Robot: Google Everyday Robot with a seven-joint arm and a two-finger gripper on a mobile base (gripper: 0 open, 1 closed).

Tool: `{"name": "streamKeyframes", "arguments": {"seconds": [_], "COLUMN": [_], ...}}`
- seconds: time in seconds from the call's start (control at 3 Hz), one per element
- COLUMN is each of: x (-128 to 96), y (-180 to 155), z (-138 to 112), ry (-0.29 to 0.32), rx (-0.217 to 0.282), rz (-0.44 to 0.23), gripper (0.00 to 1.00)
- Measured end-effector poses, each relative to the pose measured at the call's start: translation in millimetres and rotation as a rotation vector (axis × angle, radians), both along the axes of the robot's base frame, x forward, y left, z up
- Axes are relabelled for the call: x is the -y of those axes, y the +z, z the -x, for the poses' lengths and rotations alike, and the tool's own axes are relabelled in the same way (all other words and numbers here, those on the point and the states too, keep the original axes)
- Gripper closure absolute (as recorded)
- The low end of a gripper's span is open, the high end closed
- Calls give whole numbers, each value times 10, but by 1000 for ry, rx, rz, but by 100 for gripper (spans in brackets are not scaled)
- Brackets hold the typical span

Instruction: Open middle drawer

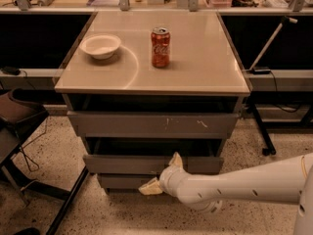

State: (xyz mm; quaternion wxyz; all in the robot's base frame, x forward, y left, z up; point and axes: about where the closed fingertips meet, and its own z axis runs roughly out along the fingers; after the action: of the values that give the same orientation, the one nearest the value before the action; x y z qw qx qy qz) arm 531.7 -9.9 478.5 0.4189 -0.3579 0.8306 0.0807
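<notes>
The grey cabinet has three drawer fronts. The middle drawer (122, 164) is a plain grey front, standing slightly forward with a dark gap above it. My gripper (162, 174) is at this front, right of its centre, on a white arm that reaches in from the lower right. It is open. The upper finger (175, 160) rests at the front's top edge and the lower finger (149, 187) lies below its bottom edge, in front of the bottom drawer (117, 181). The top drawer (151, 124), with white scuff marks, also stands a little forward.
A red soda can (160, 47) and a white bowl (100, 46) stand on the cabinet's beige top (195, 67). A dark chair (17, 116) stands at the left. A black stand leg (257, 126) is at the right, on speckled floor.
</notes>
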Motion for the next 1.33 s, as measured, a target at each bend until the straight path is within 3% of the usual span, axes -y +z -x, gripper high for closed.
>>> {"name": "streamKeyframes", "arguments": {"seconds": [0.33, 0.67, 1.0, 1.33], "x": [15, 30, 11, 151], "y": [-78, -147, -161, -318], "z": [-321, -253, -212, -388], "ry": [71, 106, 91, 32], "rx": [-46, -100, -89, -72], "rz": [35, 34, 47, 38], "gripper": [0, 0, 0, 0]}}
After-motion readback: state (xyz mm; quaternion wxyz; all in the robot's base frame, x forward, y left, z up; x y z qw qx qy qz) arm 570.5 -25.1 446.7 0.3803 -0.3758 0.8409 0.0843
